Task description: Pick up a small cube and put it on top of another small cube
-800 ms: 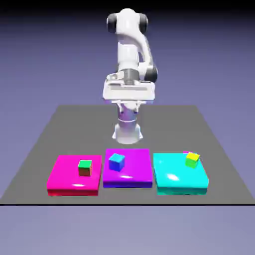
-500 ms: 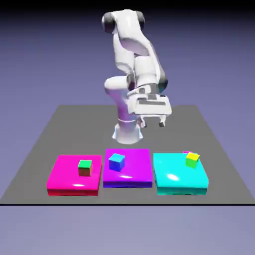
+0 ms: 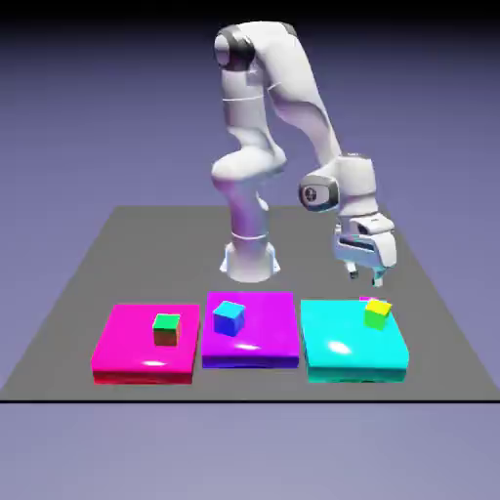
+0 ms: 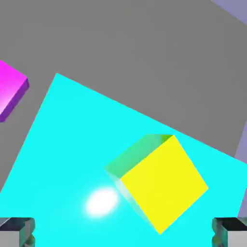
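The job is at its approach stage: the gripper (image 3: 366, 278) is open and empty, above the far side of the cyan block (image 3: 337, 363). The small magenta cube (image 4: 10, 90) sits on the table (image 3: 322, 258) just behind that block, mostly hidden in the exterior view. The yellow-green cube (image 3: 377, 313) rests on the block. Nothing is stacked; lowering, grasping, lifting and placing all remain.

Pink slab (image 3: 137, 342), purple slab (image 3: 269, 327), cyan slab (image 3: 337, 332) side by side.
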You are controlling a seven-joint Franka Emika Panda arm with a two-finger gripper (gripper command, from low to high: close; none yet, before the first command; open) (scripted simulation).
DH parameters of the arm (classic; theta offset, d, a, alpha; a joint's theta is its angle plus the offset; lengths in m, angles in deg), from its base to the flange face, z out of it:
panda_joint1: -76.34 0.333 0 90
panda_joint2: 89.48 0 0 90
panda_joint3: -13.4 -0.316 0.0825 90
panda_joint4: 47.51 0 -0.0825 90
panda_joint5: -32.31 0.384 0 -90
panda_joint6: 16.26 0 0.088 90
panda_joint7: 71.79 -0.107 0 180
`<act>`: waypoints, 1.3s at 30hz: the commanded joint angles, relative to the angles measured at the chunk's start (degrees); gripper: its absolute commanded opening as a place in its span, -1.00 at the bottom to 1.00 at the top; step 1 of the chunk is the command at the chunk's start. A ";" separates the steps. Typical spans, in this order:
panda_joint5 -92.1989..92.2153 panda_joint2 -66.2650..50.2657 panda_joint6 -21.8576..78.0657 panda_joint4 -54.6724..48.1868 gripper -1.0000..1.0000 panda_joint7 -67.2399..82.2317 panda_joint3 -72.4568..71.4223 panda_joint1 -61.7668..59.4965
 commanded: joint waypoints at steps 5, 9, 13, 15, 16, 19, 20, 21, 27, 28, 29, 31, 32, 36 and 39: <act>-4.59 -5.47 1.09 -0.43 0.00 12.04 3.02 10.35; -8.26 -9.85 1.97 -0.77 0.00 21.67 5.43 18.65; -9.72 -14.97 -1.03 -1.91 0.00 22.77 6.64 20.88; -10.36 -19.12 -4.22 -2.98 0.00 21.73 7.32 21.26; -10.68 -21.20 -5.82 -3.51 0.00 21.20 7.66 21.44; -11.62 -27.28 -10.50 -5.07 0.00 19.67 8.64 21.99; -11.62 -27.28 -10.50 -5.07 -1.00 19.67 8.64 21.99; -11.62 -27.28 -10.50 -5.07 -1.00 19.67 8.64 21.99; -9.70 -14.83 -0.92 -1.88 -1.00 22.81 6.62 20.87; -9.38 -12.76 0.67 -1.34 -1.00 23.33 6.28 20.68; -9.08 -10.83 2.16 -0.85 -1.00 23.82 5.97 20.51; -7.98 -10.80 4.65 -1.41 -1.00 24.15 5.28 18.81; -7.26 -10.67 7.14 -2.02 -1.00 22.57 3.93 17.66; -4.40 -10.17 17.11 -4.46 -1.00 16.17 -1.48 13.10; -2.25 -9.79 24.58 -6.28 -1.00 11.37 -5.53 9.67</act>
